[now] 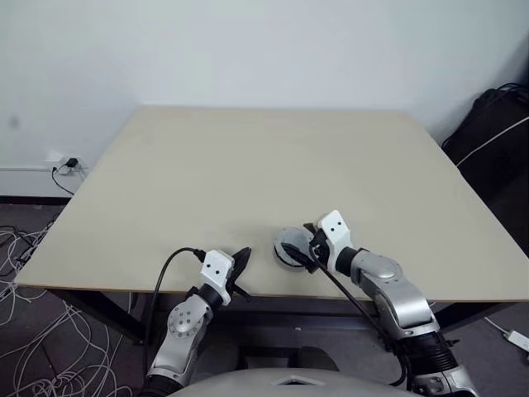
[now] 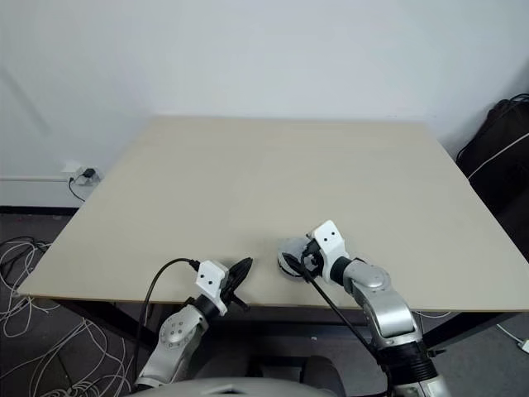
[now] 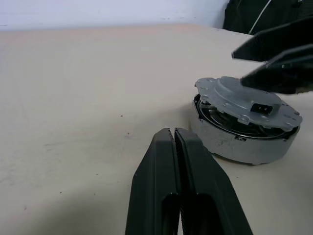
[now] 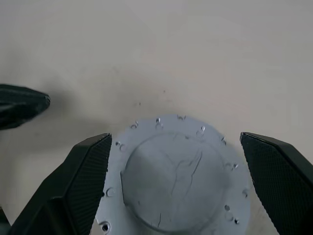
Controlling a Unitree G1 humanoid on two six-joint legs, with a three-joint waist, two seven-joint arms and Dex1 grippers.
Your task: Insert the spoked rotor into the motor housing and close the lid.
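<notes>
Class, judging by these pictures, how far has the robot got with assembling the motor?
Done: the lid sits on the motor housing, though slightly tilted with a gap showing. In hand: nothing; the right gripper straddles the lid with fingers open, and the left gripper is shut beside it. Left: probably pressing the lid flush.

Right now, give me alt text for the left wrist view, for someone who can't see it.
A round grey metal motor assembly, its flat grey lid sitting slightly tilted on top, rests on a beige table. The left gripper points toward it with its two black fingers pressed together, while the right gripper's open black fingers hover just above the lid.
</notes>
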